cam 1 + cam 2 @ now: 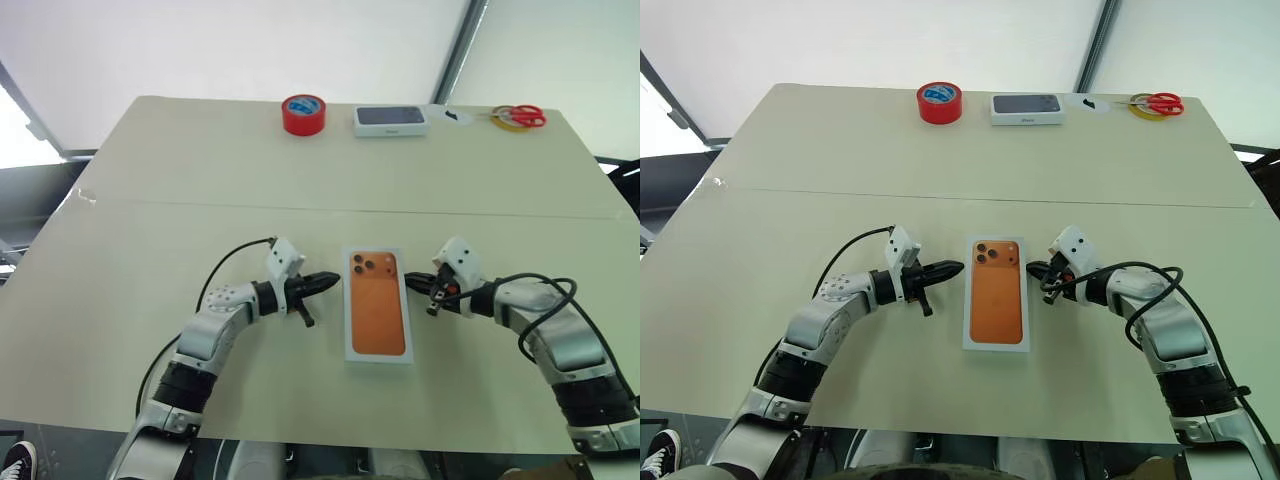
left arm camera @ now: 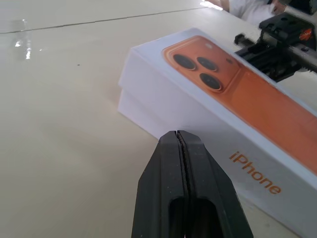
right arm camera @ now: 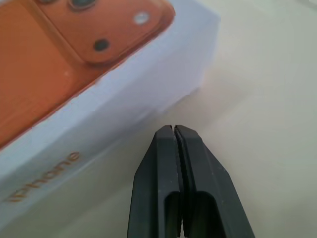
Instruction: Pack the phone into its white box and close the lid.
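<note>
A pale beige table (image 1: 180, 200) is carrying the closed white box, its lid (image 1: 378, 305) showing an orange phone picture, near the front. Along the far edge are lying a red tape roll (image 1: 303, 114), a dark-topped white box (image 1: 390, 120) and red-handled scissors (image 1: 522, 116).

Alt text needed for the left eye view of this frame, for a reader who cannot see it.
A closed white phone box, its lid showing an orange phone picture, lies on a beige table between the shut left gripper and shut right gripper. Along the far edge sit red tape, a dark-topped white box and red-handled scissors.
</note>
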